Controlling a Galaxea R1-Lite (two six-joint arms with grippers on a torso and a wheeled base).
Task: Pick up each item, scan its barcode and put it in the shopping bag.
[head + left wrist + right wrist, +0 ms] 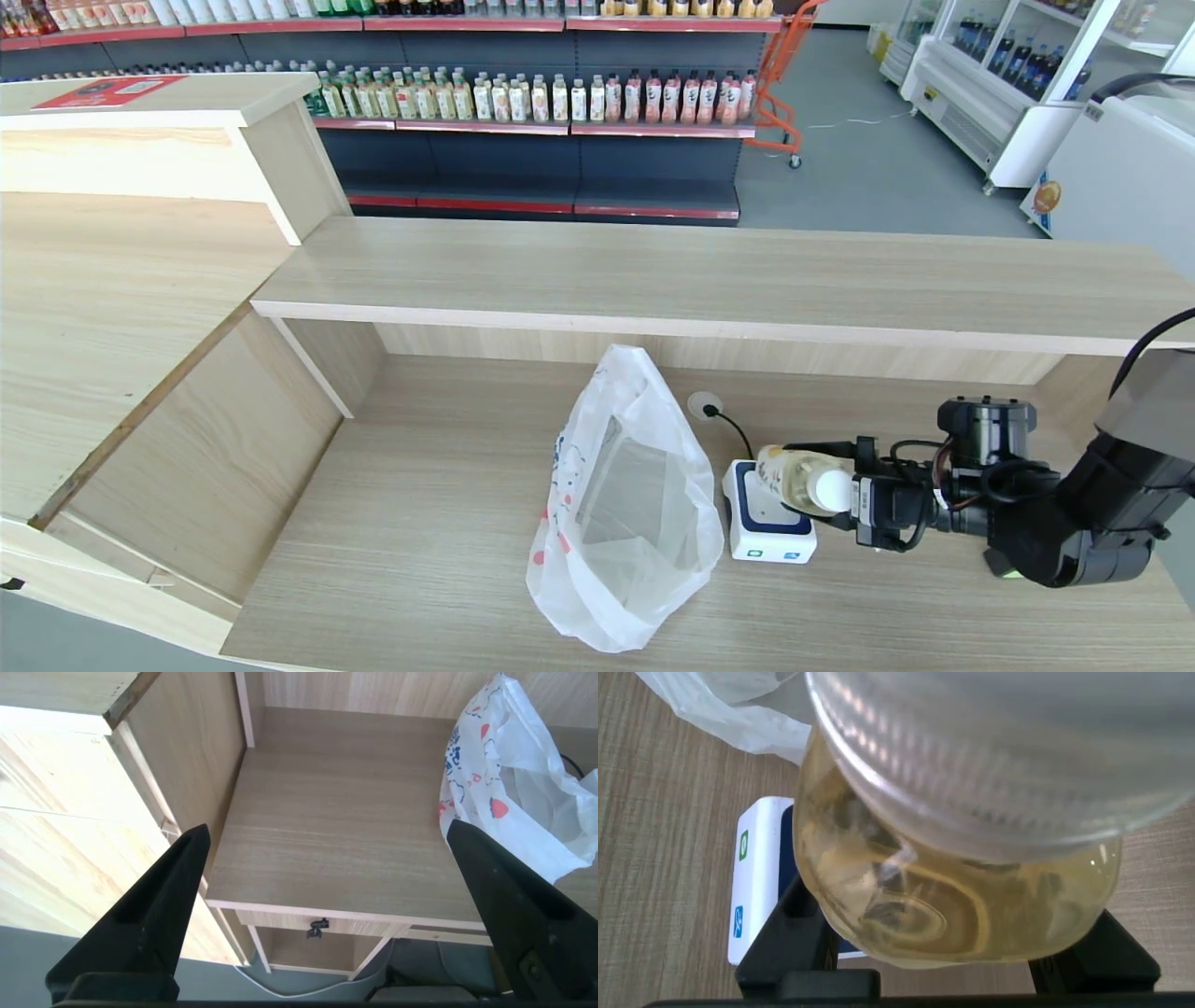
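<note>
My right gripper [810, 478] is shut on a bottle [796, 476] of pale yellow drink with a white cap, held lying on its side just above the white and blue barcode scanner [766, 527]. In the right wrist view the bottle [952, 877] looms close, with the scanner [761, 891] below it. A white plastic shopping bag [627, 504] stands open on the counter just left of the scanner. My left gripper [332, 910] hangs open over the counter's near left edge, the bag [509, 775] off to one side of it.
The lower wooden counter [420, 523] is walled by a raised shelf [709, 280] behind and a side panel [205, 448] on the left. A black cable [733, 425] runs from a grommet to the scanner. Store shelves of bottles stand beyond.
</note>
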